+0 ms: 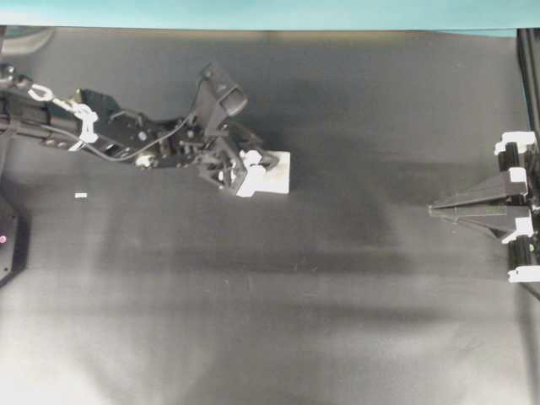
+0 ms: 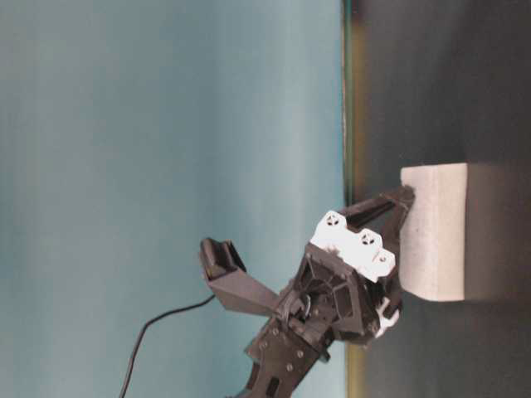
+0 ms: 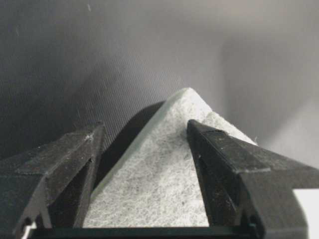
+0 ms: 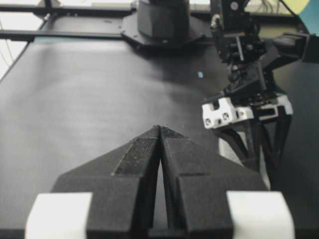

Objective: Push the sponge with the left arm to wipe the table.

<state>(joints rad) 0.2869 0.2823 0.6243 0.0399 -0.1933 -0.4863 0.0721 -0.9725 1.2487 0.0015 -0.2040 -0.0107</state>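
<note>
The white sponge (image 1: 278, 173) lies on the dark table (image 1: 270, 321), a little above the middle of the overhead view. The left arm (image 1: 126, 135) reaches in from the left, and its gripper (image 1: 253, 175) is open and set down over the sponge's left part. In the left wrist view the sponge (image 3: 159, 184) fills the gap of the gripper (image 3: 144, 127). The right finger (image 3: 219, 149) rests on the sponge's top and the left finger (image 3: 75, 149) stands beside its edge. My right gripper (image 1: 432, 208) is shut and empty at the right edge, also seen in its wrist view (image 4: 160, 127).
A teal strip (image 1: 253, 13) runs along the table's far edge. A tiny white speck (image 1: 81, 196) lies on the table below the left arm. The table-level view shows the sponge (image 2: 436, 232) with the left gripper (image 2: 400, 249) against it.
</note>
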